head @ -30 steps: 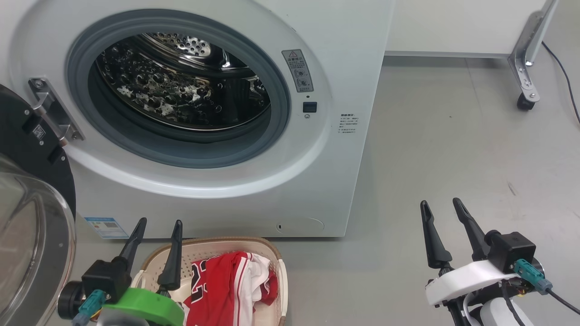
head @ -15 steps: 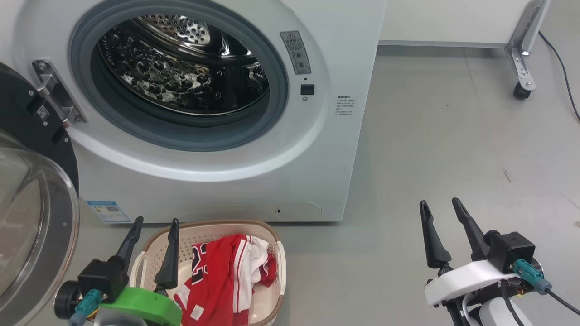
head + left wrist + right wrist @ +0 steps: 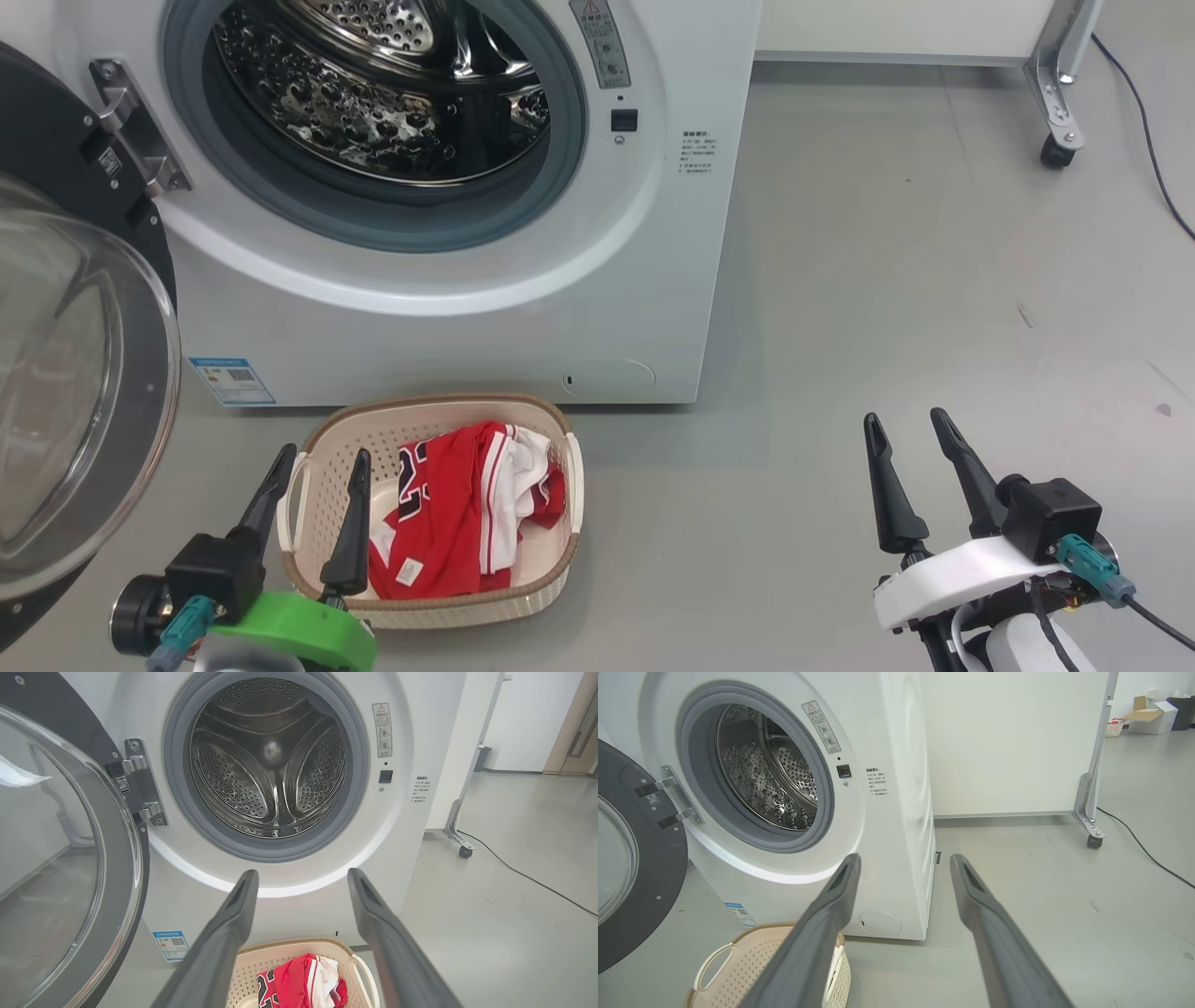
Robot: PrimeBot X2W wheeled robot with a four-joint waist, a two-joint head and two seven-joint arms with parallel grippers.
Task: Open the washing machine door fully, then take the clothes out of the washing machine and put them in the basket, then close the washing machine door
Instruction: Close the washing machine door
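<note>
The white washing machine (image 3: 644, 243) stands ahead with its door (image 3: 84, 392) swung wide open to the left. Its steel drum (image 3: 271, 760) looks bare inside. On the floor in front sits the cream basket (image 3: 322, 448) holding the red and white clothes (image 3: 457, 513). My left gripper (image 3: 320, 458) hovers open over the basket's left edge, nothing between its fingers. My right gripper (image 3: 906, 418) is open above bare floor, well right of the basket. In the left wrist view the clothes (image 3: 299, 984) lie in the basket (image 3: 285, 954) below my fingers.
A white partition on a metal castor leg (image 3: 1055, 103) stands at the back right, with a black cable (image 3: 1144, 131) trailing over the grey floor. The open door takes up the left side, near my left arm.
I have backed away from the washer: washer and basket slid up the picture and the whole basket now shows. Both grippers have moved back with me, still open.
</note>
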